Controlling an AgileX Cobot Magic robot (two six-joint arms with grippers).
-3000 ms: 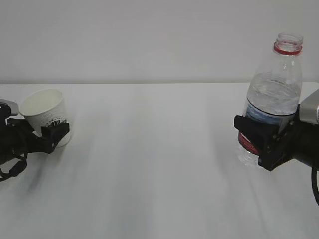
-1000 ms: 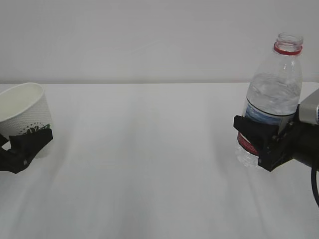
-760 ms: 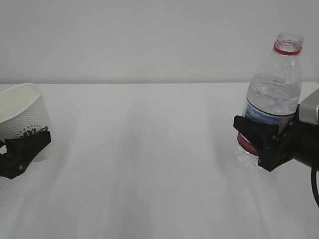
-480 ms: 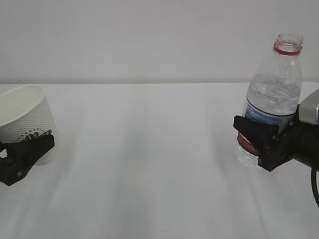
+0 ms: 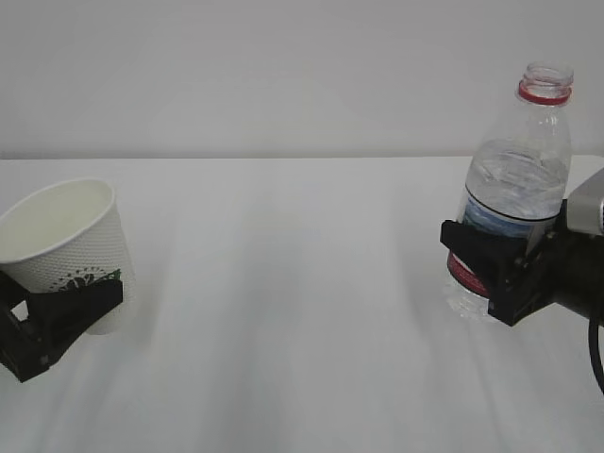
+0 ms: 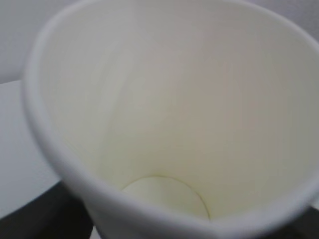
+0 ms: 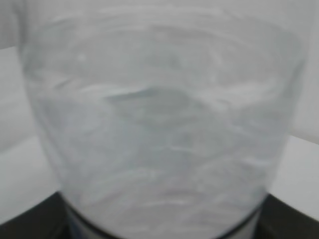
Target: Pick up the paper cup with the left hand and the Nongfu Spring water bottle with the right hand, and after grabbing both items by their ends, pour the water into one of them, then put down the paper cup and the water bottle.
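**Cup and bottle both gripped, one at each end of the table**

Exterior view: a white table (image 5: 302,311) runs back to a plain pale wall (image 5: 283,75); at the near left the paper cup (image 5: 68,247) sits clamped low on its body in the left hand (image 5: 58,319), the black jaws closing on it from either side just below the green leaf logo; the cup leans, its mouth tipped toward the left, so the cream inside shows; whether its base touches the table I cannot tell. At the right the water bottle (image 5: 514,189) stands upright, uncapped, its red neck ring at the top; the right hand (image 5: 491,274) grasps it around the label, low on the body, with the black arm and a silver-grey block running off the right edge; water (image 5: 517,184) shows in the clear ribbed part above the label; cup and bottle are well apart, with bare table between them.

Left wrist view: the cup (image 6: 169,119) fills the picture, seen from above into its mouth; the inside is cream and dry-looking, the round bottom visible low in the middle; dark gripper parts sit at the lower corners.

Right wrist view: the bottle (image 7: 159,124) fills the picture, close and blurred; the water (image 7: 159,164) is a grey shimmer inside; black gripper edges show at both lower corners.
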